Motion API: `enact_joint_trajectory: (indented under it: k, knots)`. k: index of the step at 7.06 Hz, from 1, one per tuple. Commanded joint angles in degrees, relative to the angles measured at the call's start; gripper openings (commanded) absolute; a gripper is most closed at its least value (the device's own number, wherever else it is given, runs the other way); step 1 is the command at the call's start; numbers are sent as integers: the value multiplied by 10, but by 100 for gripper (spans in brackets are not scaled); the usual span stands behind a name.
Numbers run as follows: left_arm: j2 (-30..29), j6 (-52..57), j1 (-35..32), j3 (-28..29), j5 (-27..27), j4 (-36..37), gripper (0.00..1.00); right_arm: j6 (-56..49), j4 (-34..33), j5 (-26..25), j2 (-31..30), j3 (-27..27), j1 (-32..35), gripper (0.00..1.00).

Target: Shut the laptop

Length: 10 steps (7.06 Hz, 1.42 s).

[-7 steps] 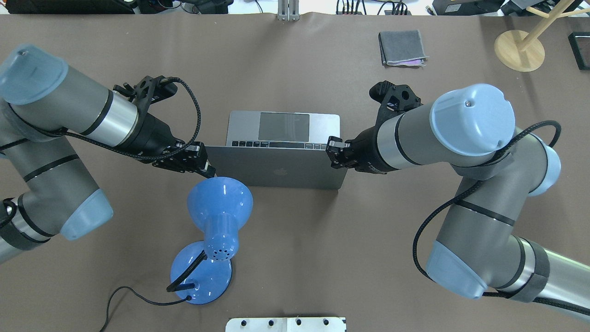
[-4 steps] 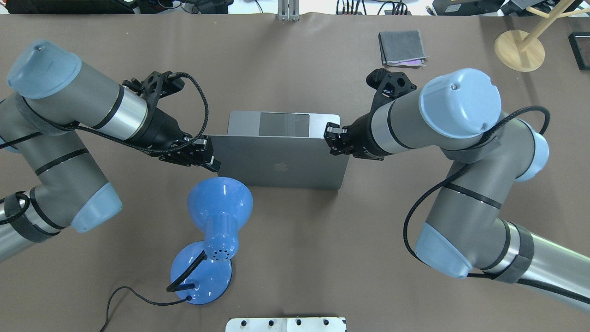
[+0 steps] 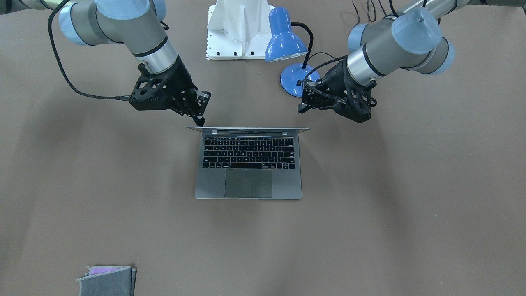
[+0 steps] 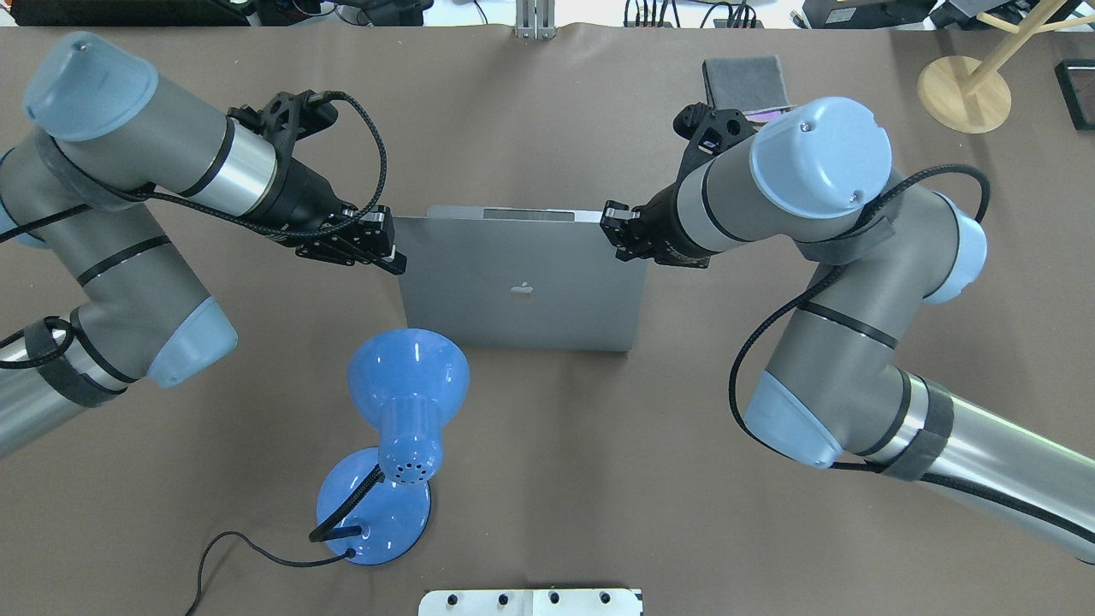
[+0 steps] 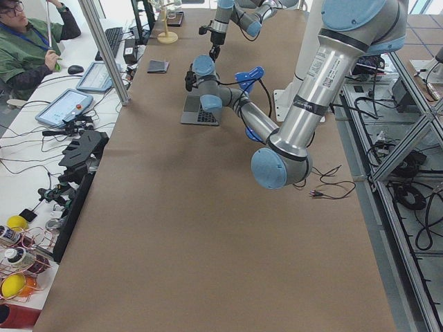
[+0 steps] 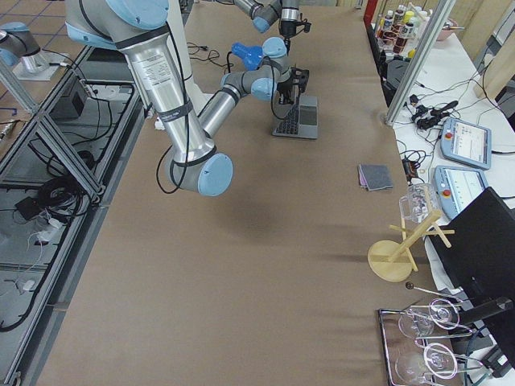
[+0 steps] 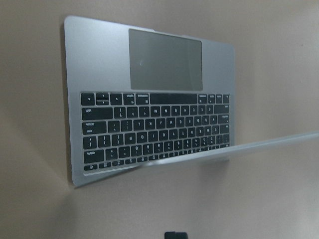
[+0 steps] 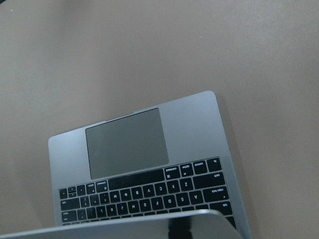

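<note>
Slim space-grey metal laptop (image 4: 522, 321) sits mid-bench with its base flat on the brown bench (image 4: 599, 479), hinge side toward me and trackpad side away. The lid (image 4: 513, 257) is tilted forward over the base. From overhead it covers nearly everything, leaving only a thin strip of the far edge. From across the bench it is edge-on, a thin line above the black keyboard (image 3: 249, 153) and large trackpad (image 3: 248, 183). The dark apple logo (image 4: 522, 291) faces up on the lid's back. My left jaws are closed to one dark tip at the lid's left edge, near its top corner (overhead, the tip overlaps that edge, but I cannot confirm contact). My right jaws are likewise closed to a single point, tip down at the lid's opposite top corner and seemingly touching it in the front view. Neither pair holds anything. The left wrist camera shows keys and trackpad, with the lid's rim crossing low as a pale blurred bar. The right wrist camera shows the lid's rounded corner at the bottom and the keyboard beyond. A glossy blue desk lamp (image 4: 408, 376) stands on my left. Its shade hides the lid's near-left corner from overhead, though the front view shows it clear of the laptop. A small folded grey felt cloth (image 3: 107, 281) lies well apart at the bench's far right, partly behind my right arm (image 4: 813, 162). A round-footed wooden stand (image 4: 963, 94) is at the far right corner.
</note>
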Motion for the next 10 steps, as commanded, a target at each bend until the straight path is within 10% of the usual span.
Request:
enact_joint_trajectory:
  k: [1,10]
  knots:
    - [-25,1,-1,34,23,0,0,-2,1,1,22,-39,5,0]
    - [-125,73,-1,219,118,-3,0,-1,47,-8,81,-195,9,0]
